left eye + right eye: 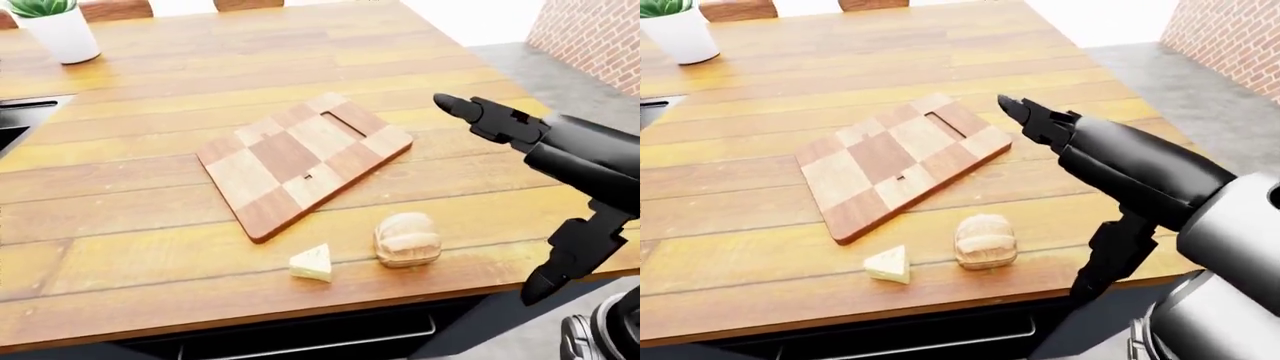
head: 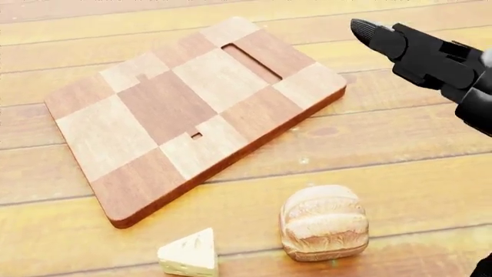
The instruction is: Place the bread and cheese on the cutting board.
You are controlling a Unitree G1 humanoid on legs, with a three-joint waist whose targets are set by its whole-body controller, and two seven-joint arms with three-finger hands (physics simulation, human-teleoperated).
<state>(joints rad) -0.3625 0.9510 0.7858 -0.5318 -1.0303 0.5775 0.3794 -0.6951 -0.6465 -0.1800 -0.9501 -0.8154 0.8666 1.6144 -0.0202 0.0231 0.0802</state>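
My right hand (image 1: 520, 187) hung spread wide and empty, right of the cutting board (image 1: 305, 161), touching nothing, bread (image 1: 407, 239) and cheese (image 1: 312, 263) just below the board

My right hand (image 1: 500, 124) is matte black with blocky, jointed fingers (image 2: 369, 29) ending in rounded tips; the forearm (image 1: 1230, 240) behind it is smooth silver-grey.
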